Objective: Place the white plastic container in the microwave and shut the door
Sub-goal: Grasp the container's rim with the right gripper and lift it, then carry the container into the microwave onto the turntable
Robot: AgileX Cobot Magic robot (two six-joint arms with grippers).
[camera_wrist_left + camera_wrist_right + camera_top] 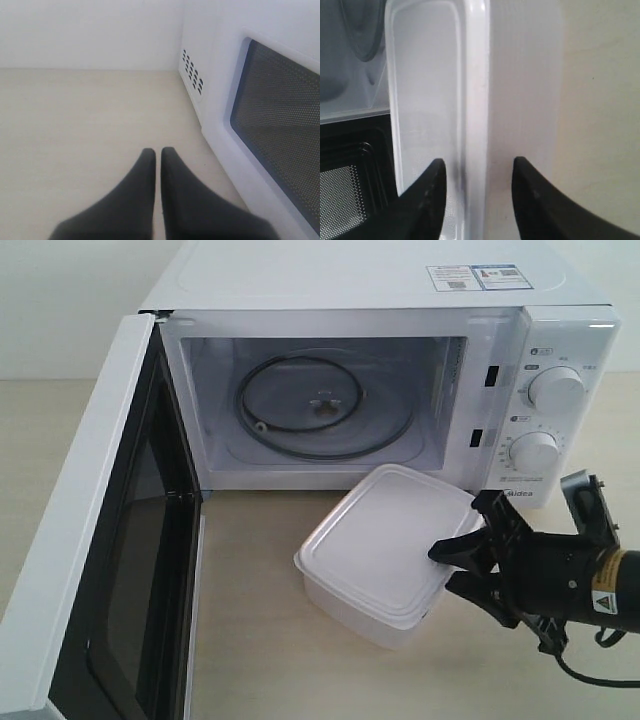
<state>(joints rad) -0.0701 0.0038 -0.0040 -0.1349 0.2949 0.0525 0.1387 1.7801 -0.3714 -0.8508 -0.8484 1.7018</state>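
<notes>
Door (110, 570) swung wide open at near left, white plastic container (385, 545) on table (250, 640) just in front of microwave (340, 280), right gripper (452, 567) released, jaws spread astride container's right rim, left gripper (158, 152) clenched, fingers together, over table left of door.

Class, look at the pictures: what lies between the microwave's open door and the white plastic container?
Nothing but a bare stretch of light tabletop separates the door from the white plastic container. This shows in the exterior view.
</notes>
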